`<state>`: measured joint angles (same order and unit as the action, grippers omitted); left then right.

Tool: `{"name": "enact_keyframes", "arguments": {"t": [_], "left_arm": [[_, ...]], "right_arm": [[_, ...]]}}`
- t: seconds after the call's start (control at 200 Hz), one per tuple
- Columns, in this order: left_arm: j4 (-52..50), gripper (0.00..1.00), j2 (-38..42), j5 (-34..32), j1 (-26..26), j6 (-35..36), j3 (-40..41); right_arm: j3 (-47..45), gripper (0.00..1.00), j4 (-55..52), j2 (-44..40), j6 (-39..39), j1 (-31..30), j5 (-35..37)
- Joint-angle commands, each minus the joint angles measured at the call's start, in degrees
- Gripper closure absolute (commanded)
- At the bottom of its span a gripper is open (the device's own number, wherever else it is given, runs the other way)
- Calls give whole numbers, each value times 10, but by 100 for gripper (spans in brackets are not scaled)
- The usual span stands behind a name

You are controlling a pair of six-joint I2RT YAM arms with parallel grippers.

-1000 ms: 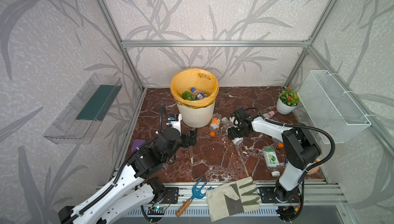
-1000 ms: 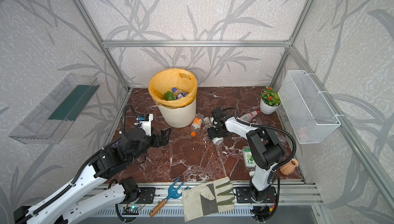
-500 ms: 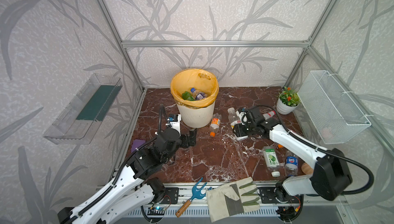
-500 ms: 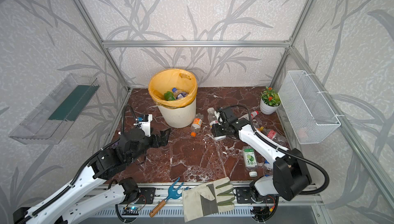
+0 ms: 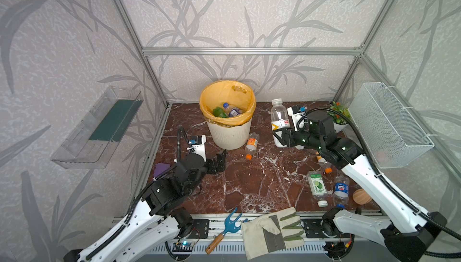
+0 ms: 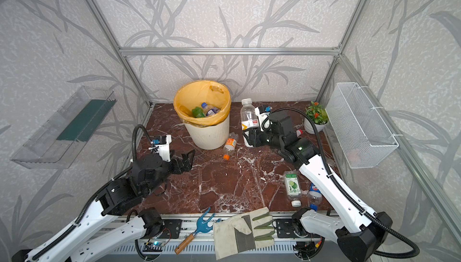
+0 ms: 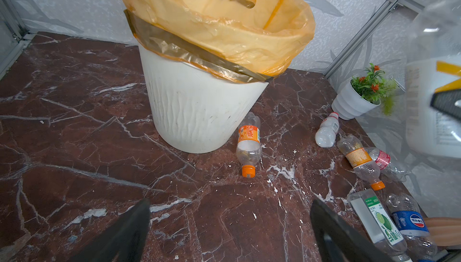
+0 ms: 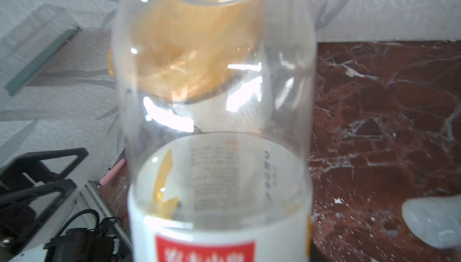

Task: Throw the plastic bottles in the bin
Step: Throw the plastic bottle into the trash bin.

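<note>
Reaching forward with its elbow bent, the right arm [image 5: 361,173] is seen with its jaws clenched on the white label of a clear bottle [image 5: 279,116], held upright above the worktop [image 5: 249,186] at 3 o'clock of the bin [image 5: 228,136]. The left arm [image 5: 139,213] is held well above the worktop and stretched toward the bin, its jaws spread wide at the bin's 7 o'clock. An orange-labelled bottle [image 5: 251,144] is laid on its side at the bin's 5 o'clock; more bottles [image 5: 230,111] are seen inside.
</note>
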<state>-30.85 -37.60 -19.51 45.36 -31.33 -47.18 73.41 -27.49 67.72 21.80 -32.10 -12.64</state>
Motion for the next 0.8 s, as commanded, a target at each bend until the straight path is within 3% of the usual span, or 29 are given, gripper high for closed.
{"name": "enact_keyframes", "arguments": {"t": [0.0,0.11,0.225,0.315,0.4,0.45,0.585,0.73,0.795], "left_arm": [[-8,1,0,-7,1,-12,4],[-6,1,-2,-6,1,-13,4],[0,1,-10,0,2,-12,-1],[-10,1,-17,5,2,-11,-16],[-38,0,-16,4,3,-12,-35],[-45,1,-11,-1,3,-11,-35],[-43,1,-15,-3,4,-8,-36],[-38,1,-33,-4,8,-5,-44],[-25,1,-44,-4,13,-8,-43]], "right_arm": [[86,49,52,57,21,-16,-32],[216,50,52,159,20,-35,-35],[442,48,-22,334,26,-43,-51],[706,26,-194,500,13,-44,-57],[978,1,-387,617,-16,-41,-1],[1081,1,-425,658,-21,-37,16],[853,1,-297,504,-53,-29,15],[509,1,-83,280,-56,-31,54],[398,1,-28,196,-59,-30,78]]}}
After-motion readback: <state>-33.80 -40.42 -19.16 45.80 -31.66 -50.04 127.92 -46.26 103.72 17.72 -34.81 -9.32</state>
